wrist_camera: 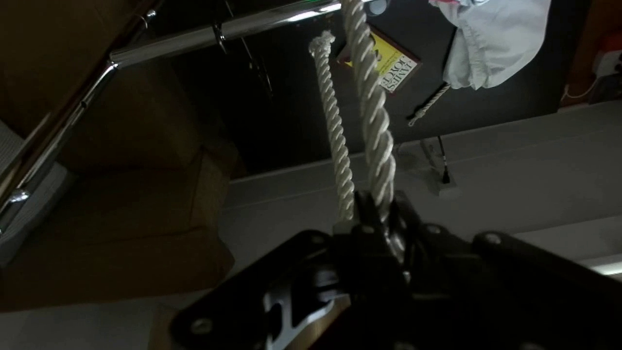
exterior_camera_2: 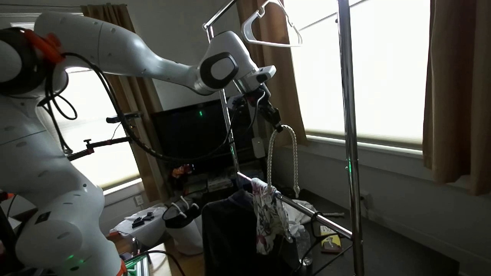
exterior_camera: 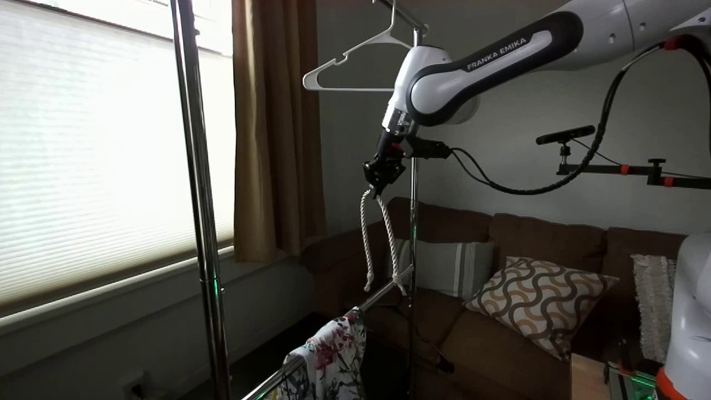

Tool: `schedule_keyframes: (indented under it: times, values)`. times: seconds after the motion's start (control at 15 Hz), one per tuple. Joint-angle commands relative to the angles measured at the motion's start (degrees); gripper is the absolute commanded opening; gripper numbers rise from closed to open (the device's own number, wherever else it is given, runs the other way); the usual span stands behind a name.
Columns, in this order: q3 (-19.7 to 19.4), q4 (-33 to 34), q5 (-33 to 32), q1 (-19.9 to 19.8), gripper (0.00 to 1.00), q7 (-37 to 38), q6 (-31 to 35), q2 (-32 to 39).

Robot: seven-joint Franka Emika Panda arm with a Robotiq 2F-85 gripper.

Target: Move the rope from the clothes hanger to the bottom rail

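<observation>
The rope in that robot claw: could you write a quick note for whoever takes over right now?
Gripper: shut on the rope, near its middle.
Rope: both ends dangle near the bottom rail; whether they touch it is unclear.
Hanger: overhead, no rope on it.
Done: rope off the hanger.
Left: probably drape the rope over the bottom rail, then open the gripper.

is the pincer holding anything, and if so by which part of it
Yes: the pincer grips the rope near its middle, with both ends hanging down.
</observation>
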Motion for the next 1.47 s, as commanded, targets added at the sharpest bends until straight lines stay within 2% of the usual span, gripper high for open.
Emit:
schedule_keyframes:
  times: [0.0, 0.27, 0.53, 0.67, 0.8, 0.87, 1.13, 1.2, 1.4]
  values:
    - [0.5, 4.1, -4.9, -0.4, 0.03, 3.5, -1.7, 5.3]
    - [-0.5, 7.3, -7.2, 0.1, 0.03, 5.5, -4.7, 10.2]
    - [-2.2, 8.5, -4.9, -0.1, 0.03, 1.7, -12.7, 11.7]
    - [-3.1, 8.2, -6.1, -0.4, 0.03, 1.4, -16.5, 11.7]
    - [-3.8, 9.1, -8.9, -0.3, 0.03, 4.1, -21.9, 13.0]
    - [-3.7, 8.0, -6.9, 0.0, 0.11, 2.5, -18.0, 11.9]
    - [-4.1, 8.5, -7.7, -0.2, 0.11, 2.9, -20.3, 12.6]
    - [-4.1, 8.6, -7.7, -0.2, 0.03, 2.9, -20.4, 12.7]
    - [-3.1, 9.0, -3.8, 0.7, 0.03, 0.4, -20.2, 15.3]
